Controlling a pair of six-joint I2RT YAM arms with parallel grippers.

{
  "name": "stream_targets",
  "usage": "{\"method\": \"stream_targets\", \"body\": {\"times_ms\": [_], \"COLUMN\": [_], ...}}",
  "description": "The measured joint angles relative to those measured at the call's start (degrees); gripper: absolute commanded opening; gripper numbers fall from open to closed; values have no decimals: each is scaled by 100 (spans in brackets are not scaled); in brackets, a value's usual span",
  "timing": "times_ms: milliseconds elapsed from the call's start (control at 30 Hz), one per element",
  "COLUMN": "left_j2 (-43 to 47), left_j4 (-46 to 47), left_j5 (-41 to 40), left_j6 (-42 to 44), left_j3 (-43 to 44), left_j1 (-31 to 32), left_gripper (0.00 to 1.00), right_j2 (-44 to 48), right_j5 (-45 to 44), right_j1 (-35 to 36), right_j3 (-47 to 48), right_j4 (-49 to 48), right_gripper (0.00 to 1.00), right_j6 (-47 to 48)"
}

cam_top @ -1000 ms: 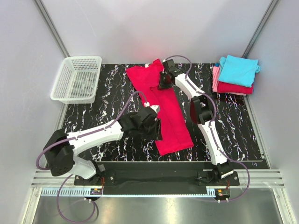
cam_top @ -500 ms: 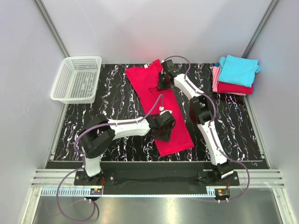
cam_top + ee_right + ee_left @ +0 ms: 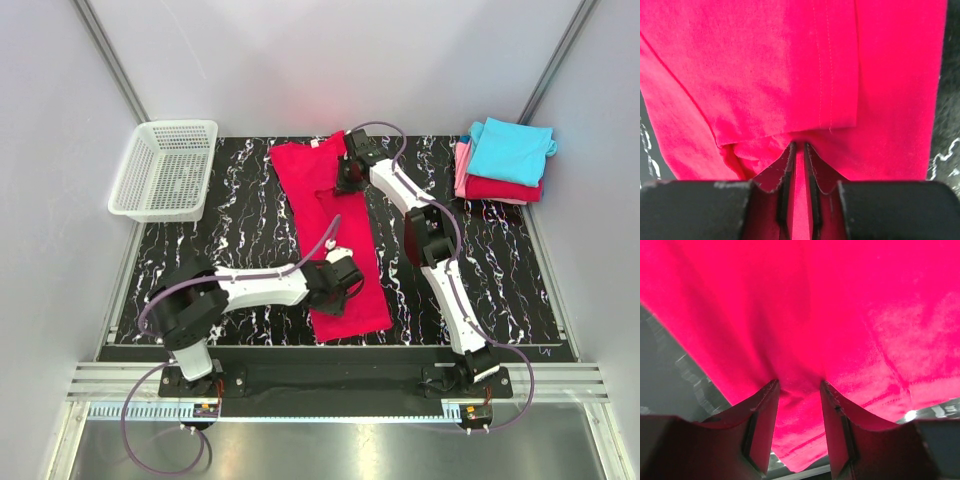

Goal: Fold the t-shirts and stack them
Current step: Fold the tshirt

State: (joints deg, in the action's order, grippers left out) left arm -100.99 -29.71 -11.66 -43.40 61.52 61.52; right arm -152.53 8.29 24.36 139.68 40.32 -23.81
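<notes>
As right gripper (image 3: 799, 148) pinches it, crimson shirt (image 3: 352, 230) lies outstretched

Crimson shirt (image 3: 335, 235) folded lengthwise, long strip mid-table; turquoise-pink-red stack (image 3: 505, 160) far right corner.

Black worktop (image 3: 250, 215) veined with white lies under the left tool (image 3: 348, 292) and the right tool (image 3: 345, 182). Beyond them rise plain pale grey walls (image 3: 300, 60) with slanting aluminium posts (image 3: 108, 55). At the near edge runs a ribbed metal rail (image 3: 330, 385). Even light.
</notes>
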Motion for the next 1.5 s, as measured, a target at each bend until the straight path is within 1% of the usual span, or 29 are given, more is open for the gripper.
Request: {"method": "stream_targets", "body": {"times_ms": [200,300,600,700,833,867,967,1067,1100,1233,1300,1400,1500], "left_j2": [726,990,1298,1384,1589,1674,1967,2398,2599,3276,3488,3558,3576], "left_j4": [-94,-162,-612,-802,-1154,-1226,-1386,-1458,-1471,-1539,-1683,-2006,-2273], "left_j5": [-269,-315,-317,-319,-376,-415,-590,-846,-964,-1381,-1620,-1952,-2184], "left_j6": [-232,-389,-807,-918,-1049,-1073,-1163,-1274,-1335,-1567,-1749,-2144,-2420], "left_j3": [-839,-1106,-1340,-1381,-1410,-1410,-1397,-1392,-1392,-1384,-1344,-1231,-1198], "left_j1": [186,306,645,721,765,767,778,778,780,778,776,765,754], "left_gripper": [45,45,45,45,46,46,47,48,49,50,50,51,51], "right_j2": [168,339,962,1150,1189,1187,1174,1172,1172,1156,1069,678,234], "right_j5": [-142,-262,-1005,-1351,-1657,-1687,-1803,-1954,-1989,-2079,-2039,-1672,-1274], "right_j1": [52,105,468,627,789,811,828,822,822,815,809,789,774], "right_j3": [-330,-638,-1683,-1987,-1993,-1939,-1587,-986,-809,-111,199,772,979], "right_j4": [-79,-151,-431,-531,-529,-466,-280,-133,-114,-96,-72,-13,52], "right_gripper": [15,15,15,18,25,28,30,33,37,40,40,40,40], "right_j6": [-651,-962,-1504,-1552,-1373,-1261,-881,-501,-402,114,337,734,1058]}}
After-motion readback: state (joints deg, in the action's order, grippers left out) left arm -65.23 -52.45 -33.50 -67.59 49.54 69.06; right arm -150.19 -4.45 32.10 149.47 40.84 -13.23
